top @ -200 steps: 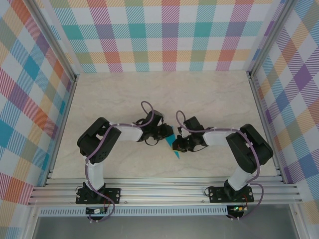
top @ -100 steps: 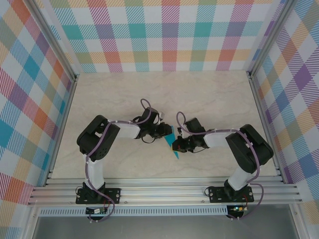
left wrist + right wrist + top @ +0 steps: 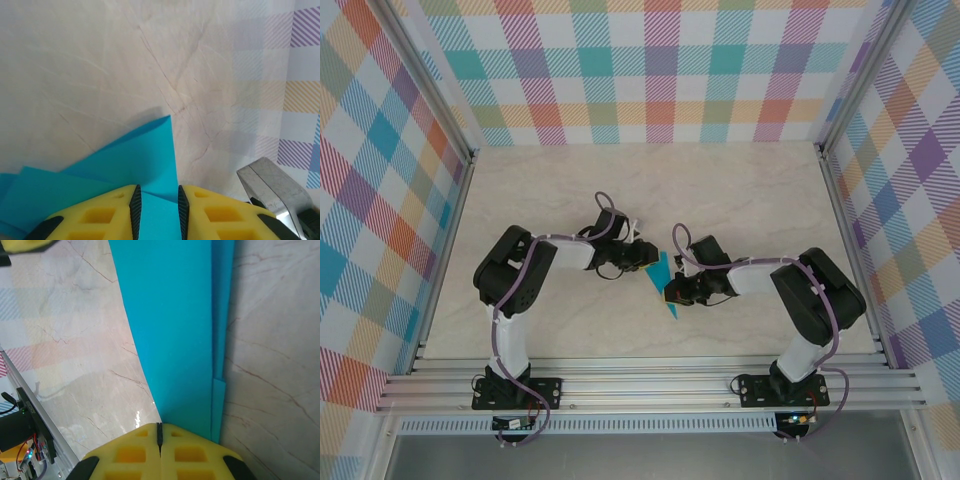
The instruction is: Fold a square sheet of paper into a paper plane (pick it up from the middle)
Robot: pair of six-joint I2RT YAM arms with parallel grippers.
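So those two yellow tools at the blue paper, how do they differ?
The left tool's jaws stand apart, with the teal paper showing in the gap between them. The right tool's jaws are pressed together, pinching the paper. The left tool reaches in from the left and the right tool from the right, so they face each other. Both have yellow fingers and meet at the same folded sheet.

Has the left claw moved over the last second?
Yes: the left claw has shifted slightly away from the near rail, toward the checkered back wall.
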